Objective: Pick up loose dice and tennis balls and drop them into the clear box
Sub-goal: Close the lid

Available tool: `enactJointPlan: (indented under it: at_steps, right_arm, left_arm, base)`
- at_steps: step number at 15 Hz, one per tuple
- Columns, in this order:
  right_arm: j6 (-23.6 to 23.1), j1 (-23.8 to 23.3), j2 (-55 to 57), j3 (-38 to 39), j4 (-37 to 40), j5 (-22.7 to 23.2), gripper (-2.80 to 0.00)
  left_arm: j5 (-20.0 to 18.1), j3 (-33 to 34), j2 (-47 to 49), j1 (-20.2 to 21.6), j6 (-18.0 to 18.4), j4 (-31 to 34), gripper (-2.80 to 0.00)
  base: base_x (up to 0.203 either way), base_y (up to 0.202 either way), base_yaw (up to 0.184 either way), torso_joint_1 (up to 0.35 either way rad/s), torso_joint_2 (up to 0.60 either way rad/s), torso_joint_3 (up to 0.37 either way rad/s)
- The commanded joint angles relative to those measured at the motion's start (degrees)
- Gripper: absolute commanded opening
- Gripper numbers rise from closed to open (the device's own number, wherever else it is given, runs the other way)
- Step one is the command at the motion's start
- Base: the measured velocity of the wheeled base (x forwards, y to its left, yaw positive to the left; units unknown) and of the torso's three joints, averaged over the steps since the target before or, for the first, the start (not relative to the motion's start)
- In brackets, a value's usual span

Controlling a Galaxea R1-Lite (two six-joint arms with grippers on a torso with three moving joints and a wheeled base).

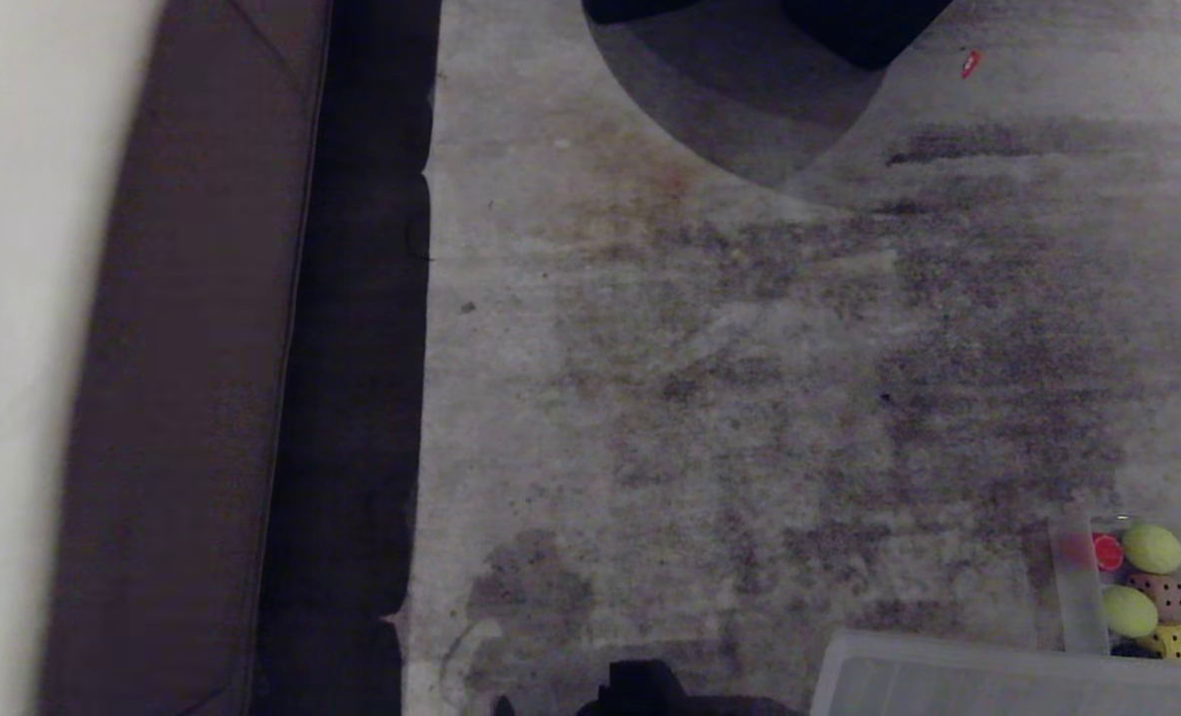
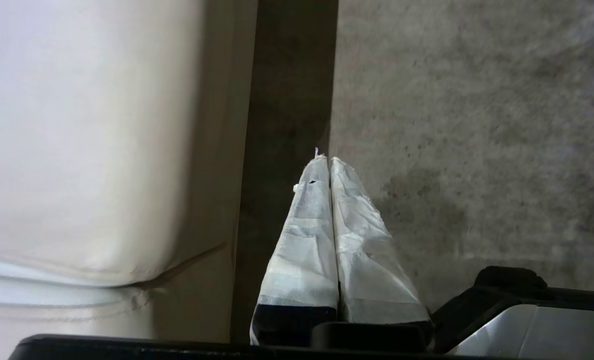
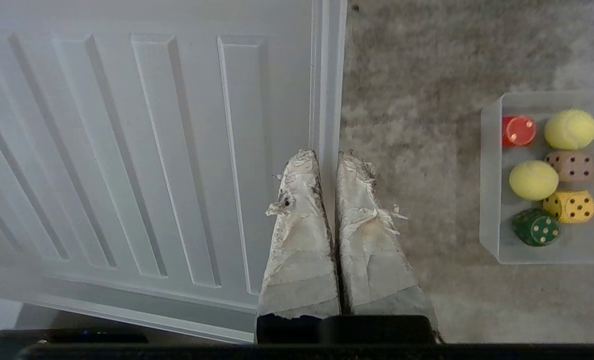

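Right wrist view shows the right gripper (image 3: 329,155) pressed together and empty over the lid (image 3: 152,150), with both balls (image 3: 533,180) and four dice (image 3: 571,166) already inside the box (image 3: 492,200) nearby. Left gripper (image 2: 325,161) likewise hangs closed, holding nothing. Nothing loose shows on the carpet (image 1: 710,378), so scanning slowly before reaching seems wisest.

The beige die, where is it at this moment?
The beige die lies inside the clear box at the head view's lower right, between the two tennis balls, above the yellow die.
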Motion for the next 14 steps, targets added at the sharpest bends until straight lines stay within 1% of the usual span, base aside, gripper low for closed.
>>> enactJointPlan:
  at_steps: [1,7,9,11,14]
  right_arm:
    - [-0.1,0.1,0.0,0.0,0.1,0.0,-2.80]
    - [0.0,0.1,0.0,0.0,0.1,0.0,-2.80]
    - [0.7,0.0,0.0,0.0,0.1,-0.1,-2.80]
    - [3.1,0.0,0.0,-0.1,0.1,-2.1,-2.80]
    - [4.2,-0.6,0.0,-0.4,0.1,-2.6,-2.80]
  left_arm:
    - [0.0,0.1,0.1,0.0,0.0,0.0,-2.80]
    - [0.0,0.1,0.1,0.0,0.0,0.1,-2.80]
    - [0.0,0.1,0.1,0.0,-0.1,0.0,-2.80]
    - [0.0,0.1,0.1,0.0,-0.1,0.0,-2.80]
    - [0.2,0.1,0.1,0.0,-0.2,0.1,-2.80]
  base:
    - [0.000,0.000,0.000,0.002,0.00,-0.193]
    - [0.000,0.000,0.000,0.003,0.00,-0.197]
    - [0.000,0.000,0.000,0.005,0.00,-0.082]
    - [0.000,0.000,0.000,0.004,0.00,-0.016]
    - [0.000,0.000,0.000,0.000,0.00,0.000]
